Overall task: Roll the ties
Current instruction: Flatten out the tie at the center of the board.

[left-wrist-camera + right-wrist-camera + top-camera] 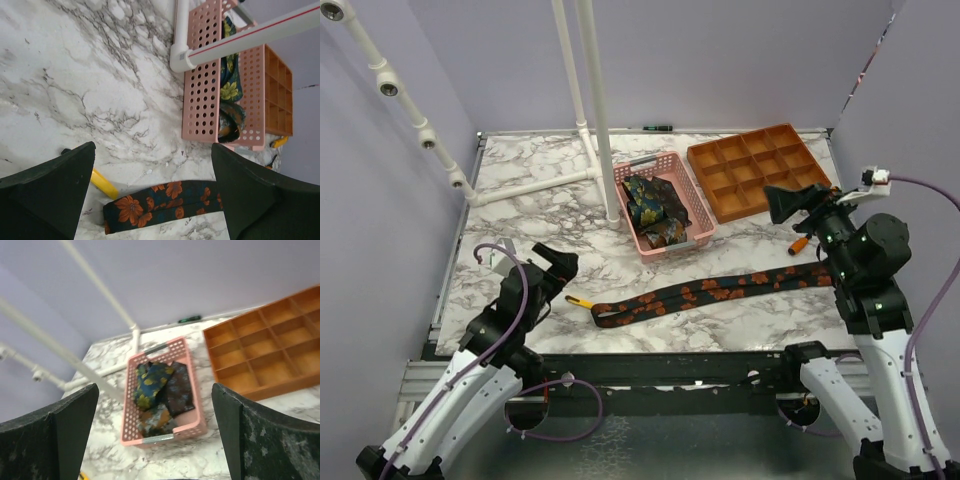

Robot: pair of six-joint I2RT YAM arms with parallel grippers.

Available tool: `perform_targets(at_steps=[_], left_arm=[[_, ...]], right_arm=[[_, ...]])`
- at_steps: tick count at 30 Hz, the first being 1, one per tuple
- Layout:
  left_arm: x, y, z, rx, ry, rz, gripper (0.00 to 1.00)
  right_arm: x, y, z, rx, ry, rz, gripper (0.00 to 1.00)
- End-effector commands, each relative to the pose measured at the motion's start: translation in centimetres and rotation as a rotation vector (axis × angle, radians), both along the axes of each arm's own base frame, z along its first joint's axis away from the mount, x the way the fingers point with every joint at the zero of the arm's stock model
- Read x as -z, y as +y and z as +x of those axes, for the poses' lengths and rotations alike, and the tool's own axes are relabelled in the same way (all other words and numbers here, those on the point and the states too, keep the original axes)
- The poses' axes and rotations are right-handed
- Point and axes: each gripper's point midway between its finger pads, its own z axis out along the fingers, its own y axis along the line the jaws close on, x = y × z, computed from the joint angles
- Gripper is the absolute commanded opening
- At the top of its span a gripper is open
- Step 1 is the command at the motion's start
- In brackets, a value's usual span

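Both grippers are empty right now.

Left gripper [152, 150] - jaws spread wide, nothing between them. It hangs over the front-left part of the marble table [520, 215], just above the left end of the flowered tie [710, 293].

Right gripper [155, 390] - jaws also wide apart, nothing held. It's raised at the right side of the table, over the near edge of the orange tray [760, 170], and its camera looks toward the pink basket [629, 218].

I see the flowered tie unrolled, flat on the table: a long dark strip with orange flowers on a slight diagonal, from front-centre up to behind the right arm's wrist. The left end looks doubled over in the left wrist view, but I can't say for sure. Neither gripper touches it.

The bundled ties [155, 385] sit inside the pink basket: dark fabric with yellow-green-blue paisley, one with orange. I can't tell whether they're properly rolled or just bunched.

Other items:
- yellow-handled tool [104, 184] just beside the tie's left end, partly hidden by a left finger
- orange-handled screwdriver [800, 245] between the tray and the tie
- white pipe rack [590, 100], foot on the table just left of the basket
- the tray's compartments show nothing in them from here
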Motion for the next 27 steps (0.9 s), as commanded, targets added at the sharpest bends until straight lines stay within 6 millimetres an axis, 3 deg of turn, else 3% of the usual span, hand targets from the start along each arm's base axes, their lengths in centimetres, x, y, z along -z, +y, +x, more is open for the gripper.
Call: perform_targets(at_steps=[1, 5, 7, 9, 11, 13, 16, 19, 21, 23, 27], left_arm=[[-1.2, 2.5, -0.3, -0.126, -0.044, -0.003, 0.99], [-1.6, 2.0, -1.2, -0.087, -0.095, -0.084, 0.99], [-1.1, 0.9, -1.5, -0.039, -0.079, -0.116, 0.99], [0.1, -0.9, -1.6, 0.052, 0.003, -0.089, 0.99], [2.0, -2.5, -1.9, 0.151, 0.133, -0.021, 0.99], [2.8, -3.5, -2.2, 0.215, 0.200, 0.029, 0.98], [2.5, -4.1, -2.6, 0.222, 0.192, 0.029, 0.98], [3.9, -4.5, -3.4, 0.235, 0.223, 0.023, 0.97], [6.1, -4.8, -4.3, 0.257, 0.294, 0.047, 0.97], [7.2, -5.4, -4.6, 0.281, 0.322, 0.073, 0.97], [6.5, -5.2, -3.7, 0.272, 0.272, 0.162, 0.97]], right_arm=[[3.3, 6.6, -0.3, -0.308, 0.123, -0.058, 1.00], [7.1, 13.6, -2.0, -0.403, 0.196, -0.188, 0.99], [10.2, 17.0, -3.3, -0.425, 0.250, -0.271, 1.00], [13.6, 18.8, -4.0, -0.438, 0.332, -0.273, 0.99], [18.0, 18.9, -4.5, -0.431, 0.407, -0.262, 0.96], [20.7, 18.9, -5.1, -0.439, 0.448, -0.222, 0.89], [24.6, 17.7, -6.0, -0.393, 0.547, -0.219, 0.75], [27.9, 16.3, -6.8, -0.342, 0.630, -0.226, 0.69], [29.4, 15.6, -7.0, -0.302, 0.667, -0.229, 0.69], [30.1, 15.5, -7.0, -0.288, 0.683, -0.235, 0.70], [30.6, 15.5, -6.4, -0.251, 0.698, -0.248, 0.73]])
